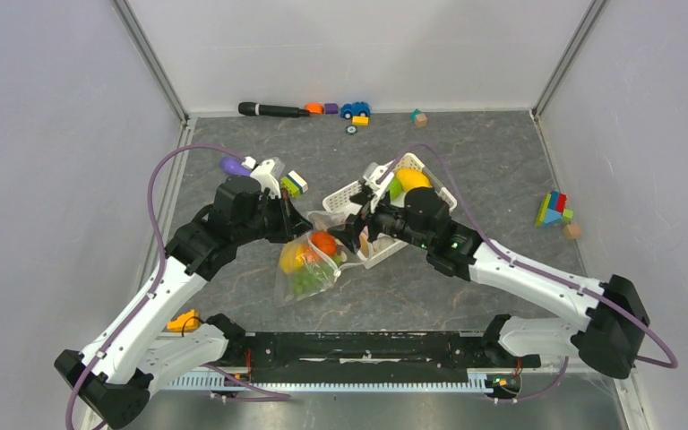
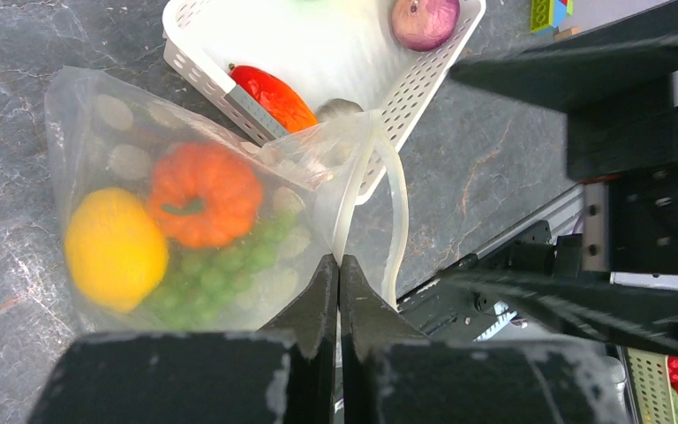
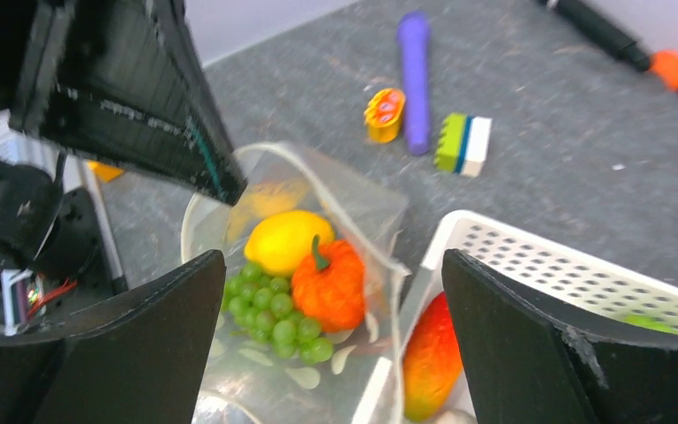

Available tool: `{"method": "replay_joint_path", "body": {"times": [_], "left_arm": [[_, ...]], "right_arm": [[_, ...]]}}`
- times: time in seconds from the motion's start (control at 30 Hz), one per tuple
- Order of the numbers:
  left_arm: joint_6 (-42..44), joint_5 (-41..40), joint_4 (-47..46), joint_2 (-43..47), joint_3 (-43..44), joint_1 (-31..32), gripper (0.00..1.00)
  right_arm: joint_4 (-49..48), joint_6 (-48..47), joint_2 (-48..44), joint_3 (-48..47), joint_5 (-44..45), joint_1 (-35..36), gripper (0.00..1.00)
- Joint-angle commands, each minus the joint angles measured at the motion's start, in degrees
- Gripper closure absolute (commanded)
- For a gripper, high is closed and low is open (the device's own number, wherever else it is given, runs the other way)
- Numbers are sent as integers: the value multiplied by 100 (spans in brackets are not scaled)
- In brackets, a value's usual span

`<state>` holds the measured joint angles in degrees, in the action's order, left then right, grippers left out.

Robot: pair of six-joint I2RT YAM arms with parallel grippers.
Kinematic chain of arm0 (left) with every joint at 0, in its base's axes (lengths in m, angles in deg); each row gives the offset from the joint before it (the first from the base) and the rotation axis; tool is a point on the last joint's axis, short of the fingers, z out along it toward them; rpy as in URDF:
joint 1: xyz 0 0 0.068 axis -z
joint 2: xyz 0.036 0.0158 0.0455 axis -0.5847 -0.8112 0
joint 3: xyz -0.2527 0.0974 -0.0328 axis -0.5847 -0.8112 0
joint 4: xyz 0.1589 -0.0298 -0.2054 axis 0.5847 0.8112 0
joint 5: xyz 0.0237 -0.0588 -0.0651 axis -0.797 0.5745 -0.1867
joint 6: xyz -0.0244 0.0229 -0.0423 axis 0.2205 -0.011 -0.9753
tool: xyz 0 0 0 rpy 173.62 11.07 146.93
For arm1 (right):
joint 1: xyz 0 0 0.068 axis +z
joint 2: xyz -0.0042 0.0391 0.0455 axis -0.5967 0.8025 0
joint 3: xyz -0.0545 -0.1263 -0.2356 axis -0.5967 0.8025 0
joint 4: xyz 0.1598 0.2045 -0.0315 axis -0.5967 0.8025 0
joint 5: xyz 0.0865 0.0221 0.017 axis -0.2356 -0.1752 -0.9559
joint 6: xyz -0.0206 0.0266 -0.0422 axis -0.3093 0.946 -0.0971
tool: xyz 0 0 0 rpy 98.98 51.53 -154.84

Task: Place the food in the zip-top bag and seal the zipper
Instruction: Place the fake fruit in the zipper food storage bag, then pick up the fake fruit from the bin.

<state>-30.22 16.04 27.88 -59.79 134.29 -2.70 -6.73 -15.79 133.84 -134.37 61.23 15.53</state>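
Observation:
The clear dotted zip-top bag (image 1: 308, 269) lies in front of the white basket (image 1: 348, 192), its mouth held open. Inside it are an orange pumpkin (image 2: 203, 194), a yellow fruit (image 2: 115, 247) and green grapes (image 2: 221, 269). My left gripper (image 2: 340, 261) is shut on the bag's mouth edge, at the white zipper strip (image 2: 356, 181). My right gripper (image 3: 334, 258) is open and empty, above the bag's mouth and the basket's near corner. The basket holds a red-orange fruit (image 3: 431, 353), a purple onion (image 2: 425, 19), a yellow mango (image 1: 413, 178) and a green fruit (image 1: 396, 188).
A purple cylinder (image 3: 415, 79), a green-and-white block stack (image 3: 463, 141) and a small orange toy (image 3: 384, 115) lie left of the basket. A black microphone (image 1: 273, 110) and a toy car (image 1: 355, 109) sit by the back wall. Coloured blocks (image 1: 553, 210) stand at the right.

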Motion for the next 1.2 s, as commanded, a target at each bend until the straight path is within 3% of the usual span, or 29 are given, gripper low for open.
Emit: {"method": "replay_joint_path", "body": {"times": [0.0,0.1,0.33,0.87,1.17], "left_arm": [[221,-2,-271,79,21,-38,98],[211,-103,-249,87,30,-38,98],[269,-581,-146,305,83,-107,98],[152,-767,-174,486,39,-450,98],[145,-651,-200,439,28,-467,98]], "right_arm": [[72,-57,-500,-192,841,-167,2],[285,125,-670,-121,1078,-480,2],[920,480,-407,-63,699,-1491,2],[1359,85,1960,-937,-265,-1542,2],[1214,156,2924,-1470,147,-1475,6]]}}
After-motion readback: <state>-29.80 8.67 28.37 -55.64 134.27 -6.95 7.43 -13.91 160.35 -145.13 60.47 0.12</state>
